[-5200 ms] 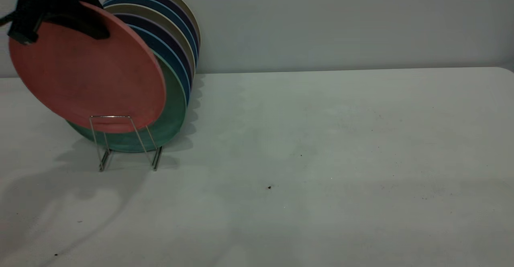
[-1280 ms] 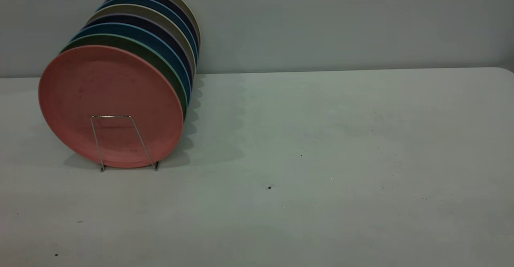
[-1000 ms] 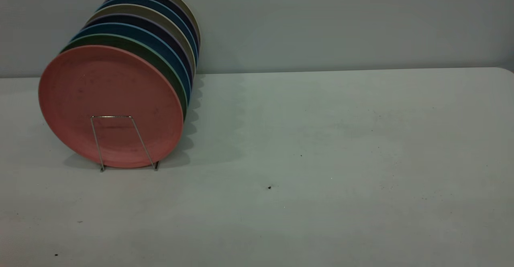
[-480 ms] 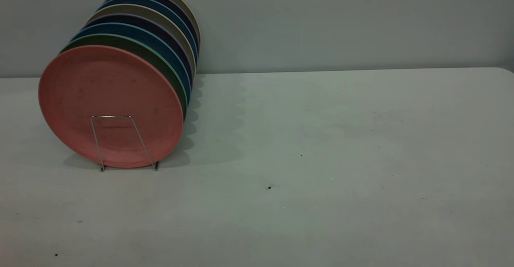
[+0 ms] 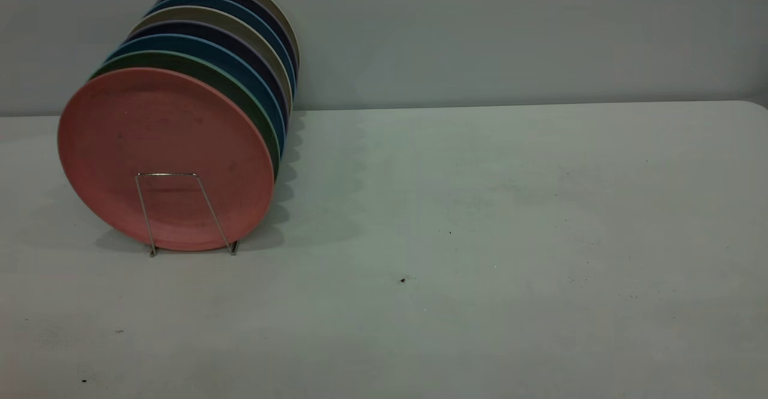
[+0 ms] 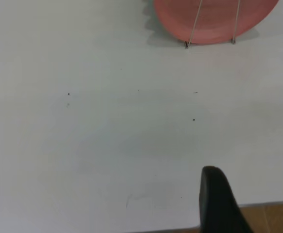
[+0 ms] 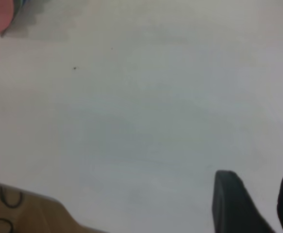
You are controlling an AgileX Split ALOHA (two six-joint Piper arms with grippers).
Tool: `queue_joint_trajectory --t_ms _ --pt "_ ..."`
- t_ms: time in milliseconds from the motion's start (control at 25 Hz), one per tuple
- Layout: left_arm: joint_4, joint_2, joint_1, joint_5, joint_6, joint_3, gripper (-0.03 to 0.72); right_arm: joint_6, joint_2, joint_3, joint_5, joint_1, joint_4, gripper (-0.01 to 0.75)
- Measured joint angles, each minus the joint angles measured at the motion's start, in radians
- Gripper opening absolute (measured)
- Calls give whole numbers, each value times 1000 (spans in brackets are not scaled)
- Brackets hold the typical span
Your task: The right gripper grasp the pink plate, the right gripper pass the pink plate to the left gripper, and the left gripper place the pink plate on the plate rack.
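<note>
Pink plate [image 5: 162, 147], round and matte, stands in wire plate rack [image 5: 174, 207].

The pink plate [image 5: 162, 153], round, matte salmon with a low rim, stands on edge and leans back at the front of my plate rack [image 5: 180, 207], whose thin silver wire loop crosses its lower face, at the table's left, touched by neither of my grippers.

A row of upright plates, pink plate in front, then green, blue, dark and beige ones, stands at one end of a pale, speckled table [image 5: 480, 237] against a plain wall [image 5: 510, 33].
</note>
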Motion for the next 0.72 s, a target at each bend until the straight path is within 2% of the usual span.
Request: queue_joint_trajectory --t_ms 720 --pt "0 0 14 0 -2 0 406 0 0 0 0 0 0 243"
